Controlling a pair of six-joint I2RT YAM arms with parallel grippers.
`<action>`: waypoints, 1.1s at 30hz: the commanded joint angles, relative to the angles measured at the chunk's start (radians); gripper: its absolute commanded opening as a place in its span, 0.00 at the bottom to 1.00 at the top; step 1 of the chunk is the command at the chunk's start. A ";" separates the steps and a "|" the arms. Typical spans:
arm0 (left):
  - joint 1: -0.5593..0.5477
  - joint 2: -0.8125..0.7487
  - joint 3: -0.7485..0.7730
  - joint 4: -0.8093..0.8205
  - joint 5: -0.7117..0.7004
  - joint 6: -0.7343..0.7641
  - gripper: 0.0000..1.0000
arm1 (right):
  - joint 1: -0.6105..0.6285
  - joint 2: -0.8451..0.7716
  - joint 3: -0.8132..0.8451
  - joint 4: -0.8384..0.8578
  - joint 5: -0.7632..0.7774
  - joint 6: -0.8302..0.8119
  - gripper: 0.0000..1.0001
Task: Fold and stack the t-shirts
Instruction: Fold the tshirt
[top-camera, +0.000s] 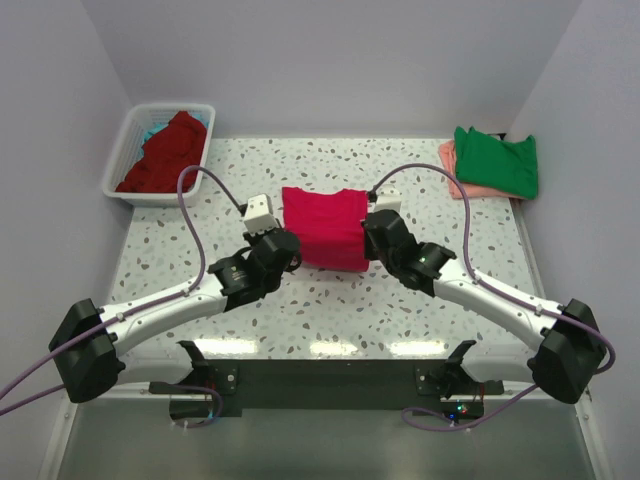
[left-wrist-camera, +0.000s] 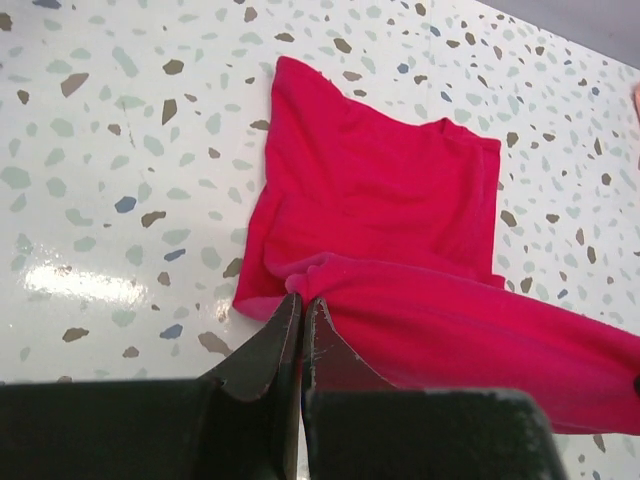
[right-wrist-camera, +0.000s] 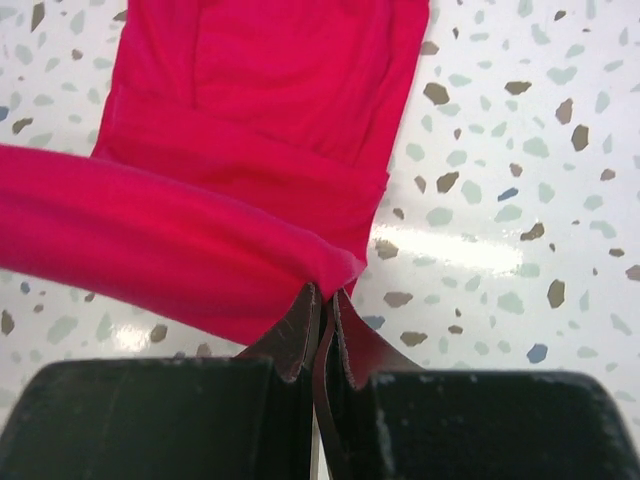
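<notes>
Pinches the crimson-pink t-shirt (top-camera: 322, 225), mid-table, by its near hem: left gripper (left-wrist-camera: 302, 300) clamped tight on the left corner, right gripper (right-wrist-camera: 325, 292) on the right corner, hem lifted above the flat far part.

Five t-shirts (top-camera: 322, 225), one basket (top-camera: 122, 158)

Middle t-shirt (top-camera: 322, 228) on table (top-camera: 330, 310), basket (top-camera: 118, 165) back-left
</notes>
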 joint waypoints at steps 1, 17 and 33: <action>0.031 0.057 0.090 0.057 -0.116 0.048 0.00 | -0.063 0.066 0.080 0.099 0.028 -0.067 0.00; 0.216 0.354 0.265 0.270 -0.046 0.236 0.00 | -0.240 0.392 0.290 0.215 -0.058 -0.143 0.00; 0.345 0.794 0.633 0.319 0.117 0.348 0.00 | -0.364 0.791 0.627 0.231 -0.101 -0.156 0.00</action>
